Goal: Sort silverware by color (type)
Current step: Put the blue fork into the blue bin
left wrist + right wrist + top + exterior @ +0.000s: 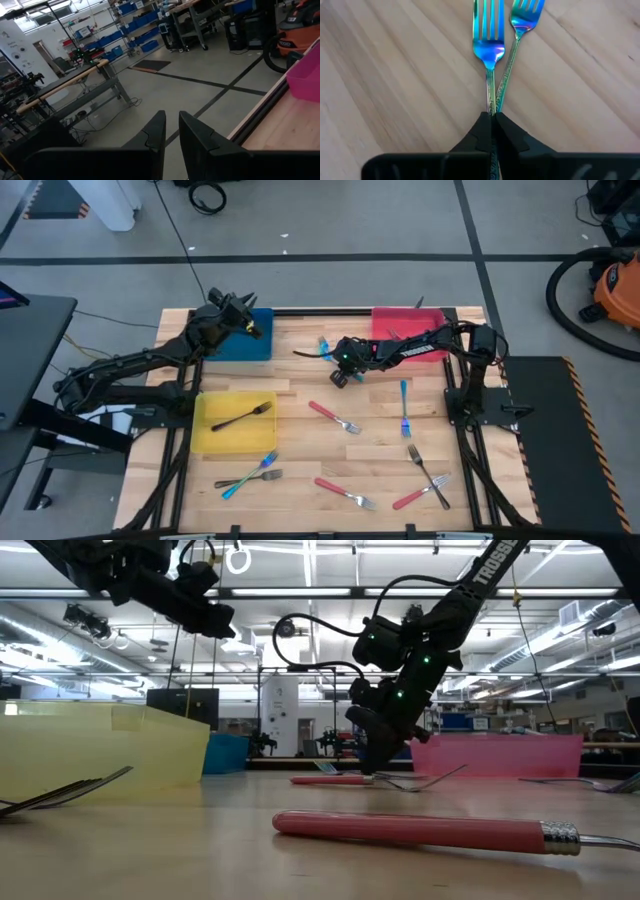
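Two blue iridescent forks point(492, 47) lie side by side on the wood, handles meeting at my right gripper point(492, 120), which is shut on them near the table's far middle point(336, 362). In the low view this gripper point(375, 765) points down at the tabletop. My left gripper point(171, 132) hovers high over the blue tray point(240, 345), its fingers open by a narrow gap and holding nothing. A black fork point(243, 418) lies in the yellow tray point(212, 442). Red, blue and black forks are scattered over the near half. My right gripper pinches the blue forks' thin handles point(493, 109) between its two fingertips, along the handles, slanting down from above. Whether both handles or only one sit in the pinch, I cannot tell. The tines lie flat on the wood.
The red tray point(385, 320) sits at the far right behind the right arm. Loose forks: red point(335, 417), blue point(404, 408), black point(425, 465), red point(345, 493), red point(420, 498), and a blue and black pair point(250, 475). A red fork lies in the table's middle.
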Tool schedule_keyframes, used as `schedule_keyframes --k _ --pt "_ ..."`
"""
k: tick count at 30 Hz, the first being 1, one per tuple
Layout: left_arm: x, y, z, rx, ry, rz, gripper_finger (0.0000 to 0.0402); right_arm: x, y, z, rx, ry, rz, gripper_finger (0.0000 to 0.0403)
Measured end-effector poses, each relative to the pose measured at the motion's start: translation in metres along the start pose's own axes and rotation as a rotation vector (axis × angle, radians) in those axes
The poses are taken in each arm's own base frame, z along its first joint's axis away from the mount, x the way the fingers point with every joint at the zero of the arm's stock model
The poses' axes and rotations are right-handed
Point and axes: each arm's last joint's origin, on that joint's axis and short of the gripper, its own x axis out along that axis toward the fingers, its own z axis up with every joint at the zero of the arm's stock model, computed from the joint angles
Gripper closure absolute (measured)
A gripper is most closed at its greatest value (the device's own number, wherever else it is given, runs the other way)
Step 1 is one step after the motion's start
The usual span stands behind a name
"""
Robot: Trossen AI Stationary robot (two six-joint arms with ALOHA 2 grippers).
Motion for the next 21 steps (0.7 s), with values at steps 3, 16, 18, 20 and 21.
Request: schedule_keyframes --k 3,16,18,20,21 --pt "0.0 0.0 0.0 0.0 0.0 0.0 0.0347 0.0 0.0 0.0 0.003 -0.002 0.001 0.0389" --pt "0.0 0.0 0.0 -0.001 0.0 0.0 0.0347 -0.009 0.002 0.006 0.016 -0.031 0.05 0.0391" --pt "0.0 0.0 0.0 -0.001 0.0 0.0 0.0347 -0.012 0.002 0.008 0.017 -0.045 0.046 0.0391" --pt "0.0 0.0 0.0 -0.002 -0.001 0.001 0.0347 -0.016 0.002 0.01 0.014 -0.062 0.05 0.0391" --pt "0.0 0.0 0.0 -0.002 0.0 0.001 0.0347 -0.017 0.003 0.012 0.013 -0.076 0.054 0.0391"
